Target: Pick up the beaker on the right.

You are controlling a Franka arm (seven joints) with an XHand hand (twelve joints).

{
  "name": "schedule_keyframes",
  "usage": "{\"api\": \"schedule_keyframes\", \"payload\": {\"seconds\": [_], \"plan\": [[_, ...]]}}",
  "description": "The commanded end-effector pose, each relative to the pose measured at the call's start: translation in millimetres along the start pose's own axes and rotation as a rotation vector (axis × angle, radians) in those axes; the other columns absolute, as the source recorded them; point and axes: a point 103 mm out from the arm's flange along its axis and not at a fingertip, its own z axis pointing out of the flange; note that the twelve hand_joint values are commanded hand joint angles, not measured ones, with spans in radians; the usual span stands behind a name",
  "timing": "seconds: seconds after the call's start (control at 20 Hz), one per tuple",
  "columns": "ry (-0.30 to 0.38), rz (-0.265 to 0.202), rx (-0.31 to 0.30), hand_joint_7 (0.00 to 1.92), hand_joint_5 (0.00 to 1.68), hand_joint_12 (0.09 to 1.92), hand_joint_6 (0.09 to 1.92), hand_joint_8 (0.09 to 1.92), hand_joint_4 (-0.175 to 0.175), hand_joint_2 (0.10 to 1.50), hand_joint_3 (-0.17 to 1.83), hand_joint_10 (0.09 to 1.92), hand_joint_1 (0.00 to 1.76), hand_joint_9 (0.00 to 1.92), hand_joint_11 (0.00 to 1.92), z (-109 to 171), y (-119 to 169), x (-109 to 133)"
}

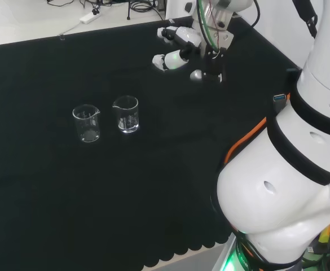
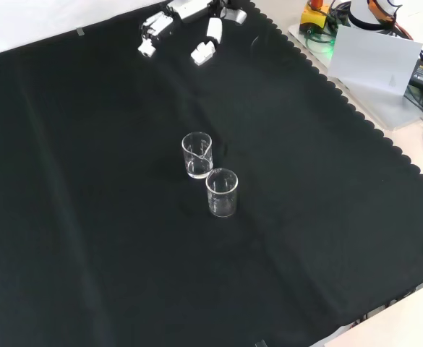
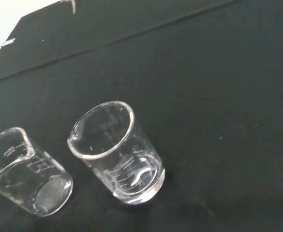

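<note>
Beaker on the right (image 1: 126, 114), clear glass, upright and empty-looking, near the middle of the black-clothed tabletop (image 1: 52, 209), just beside a second beaker (image 1: 86, 123) but apart from it. Spout turned toward that neighbour. Placed with open cloth on its far-from-neighbour side, probably leaving room for fingers. Robot hand (image 1: 179, 48) well apart, raised near the tabletop's far edge in the head view, fingers relaxed and spread, holding nothing. Seemingly poised for an approach, grasp not yet begun.
</note>
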Motion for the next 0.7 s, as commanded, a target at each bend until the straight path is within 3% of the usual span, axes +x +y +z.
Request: {"api": "schedule_keyframes", "payload": {"seconds": [0.05, 0.35, 0.7], "plan": [[0.156, -0.082, 0.02, 0.19, 0.24, 1.23, 0.09, 0.53, -0.014, 0.65, 0.7, 0.63, 0.76, 0.29, 0.0, 46.0, 42.6, -12.6], [0.191, -0.105, 0.08, 0.15, 0.2, 1.19, 0.09, 0.52, -0.011, 0.58, 0.72, 0.62, 0.74, 0.26, 0.0, 67.4, 45.3, -22.1], [0.18, -0.131, 0.147, 0.13, 0.18, 1.12, 0.09, 0.51, -0.009, 0.55, 0.71, 0.62, 0.7, 0.23, 0.0, 85.0, 47.8, -25.7]]}}
